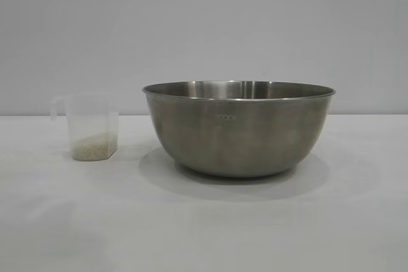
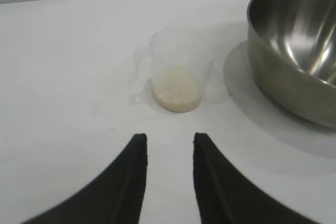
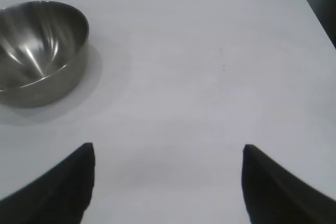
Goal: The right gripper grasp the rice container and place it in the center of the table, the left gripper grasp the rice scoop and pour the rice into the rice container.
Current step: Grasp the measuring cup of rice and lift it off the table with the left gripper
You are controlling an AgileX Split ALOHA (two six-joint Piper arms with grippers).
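Steel and broad, the rice container sits mid-table, its bowl bare inside. Just beside it stands the rice scoop, upright, rice low in its base. My left gripper faces the scoop with fingers parted, holding nothing; my right gripper gapes wide over bare tabletop.

The brushed steel rice container is sitting upright mid-table, the translucent rice scoop standing at its 9 o'clock, holding rice.
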